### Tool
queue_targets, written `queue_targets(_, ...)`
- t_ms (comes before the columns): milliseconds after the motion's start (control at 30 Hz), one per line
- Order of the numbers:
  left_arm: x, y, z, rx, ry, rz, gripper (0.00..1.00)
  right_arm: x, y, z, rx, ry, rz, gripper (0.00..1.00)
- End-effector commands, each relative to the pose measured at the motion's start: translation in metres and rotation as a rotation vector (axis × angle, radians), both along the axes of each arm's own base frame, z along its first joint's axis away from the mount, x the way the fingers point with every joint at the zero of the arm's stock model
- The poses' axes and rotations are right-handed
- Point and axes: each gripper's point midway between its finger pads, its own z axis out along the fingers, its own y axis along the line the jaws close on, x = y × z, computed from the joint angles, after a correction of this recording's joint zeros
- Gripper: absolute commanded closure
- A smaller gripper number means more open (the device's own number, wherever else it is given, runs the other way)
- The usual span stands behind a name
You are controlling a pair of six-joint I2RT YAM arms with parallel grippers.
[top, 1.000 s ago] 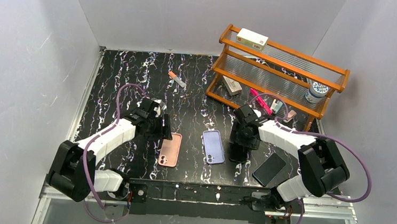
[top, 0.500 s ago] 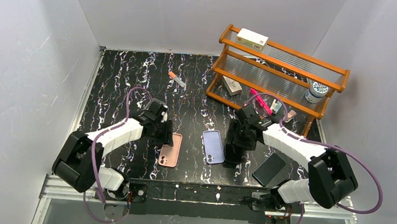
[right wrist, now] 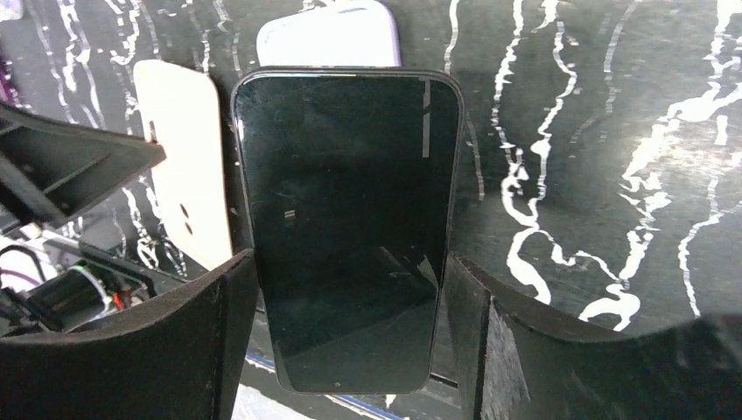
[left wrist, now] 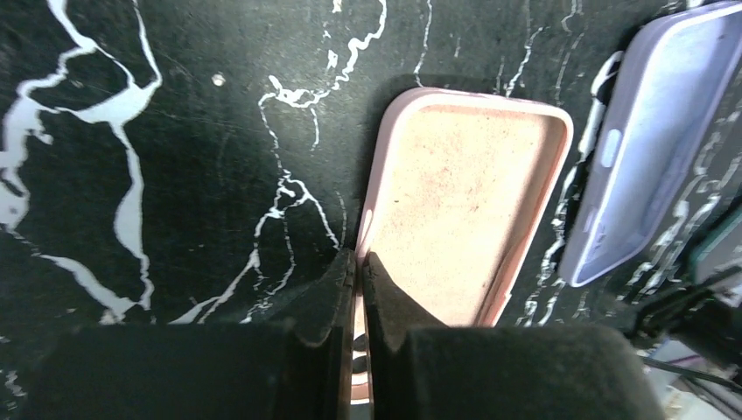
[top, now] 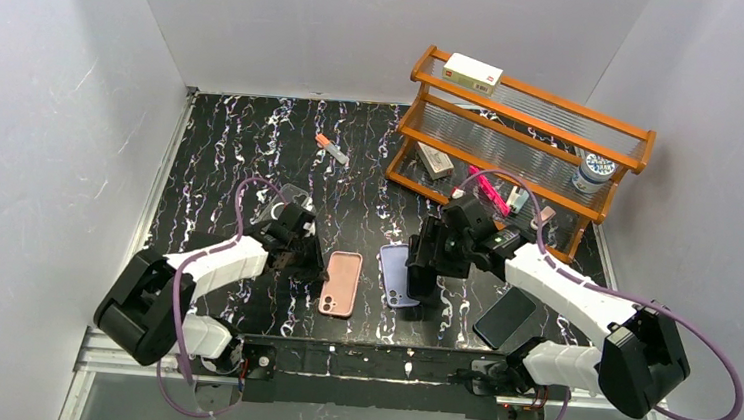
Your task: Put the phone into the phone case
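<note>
The left gripper point(left wrist: 357, 258) has its two black fingers pressed together on the thin side wall of the pink case point(left wrist: 464, 210), pinching that rim about midway along the case's long side. The case lies hollow side up on the black marbled table point(top: 232, 159) and stretches away from the fingertips. Just off to its far side lies a lilac case point(left wrist: 647, 140), also hollow side up. The right gripper point(right wrist: 346, 262) stands wide, each pad against a long edge of the phone point(right wrist: 350, 175), which it holds screen toward its own camera. The glass is dark and shows only reflections, no logo or text. Beyond the phone's far end the lilac case peeks out, and the pink case sits off to one side of that gripper, next to the other arm's fingers. From above, the held phone hangs at the edge of the lilac case, between the two arms. A second black phone point(top: 505, 316) lies flat on the table behind the right gripper, toward its base. Further off stands a wooden rack point(top: 525, 132) with a white box point(top: 472, 73) on top (it has a printed label, too small to read) and a white jar point(top: 594, 169) with blue print, equally illegible.
</note>
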Motion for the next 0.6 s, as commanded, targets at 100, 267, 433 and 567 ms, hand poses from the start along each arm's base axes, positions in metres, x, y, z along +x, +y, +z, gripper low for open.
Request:
queue_targets(100,0.004,-0.007,-0.003,-0.126,-0.017,0.22,0.99,0.001,0.046,0.031,0.152,-0.055,0.064,0.56)
queue_targets(267,0.007,-0.001,0.006,-0.139,-0.058,0.283,0.92,-0.003,0.071,0.031,0.162,-0.055,0.108,0.56)
queue_targets(433,0.006,-0.016,0.025,-0.301,-0.078,0.319,0.8,-0.006,0.098,0.033,0.175,-0.06,0.145,0.56)
queue_targets(567,0.007,-0.018,0.04,-0.345,-0.102,0.324,0.6,-0.01,0.119,0.034,0.188,-0.084,0.182,0.56)
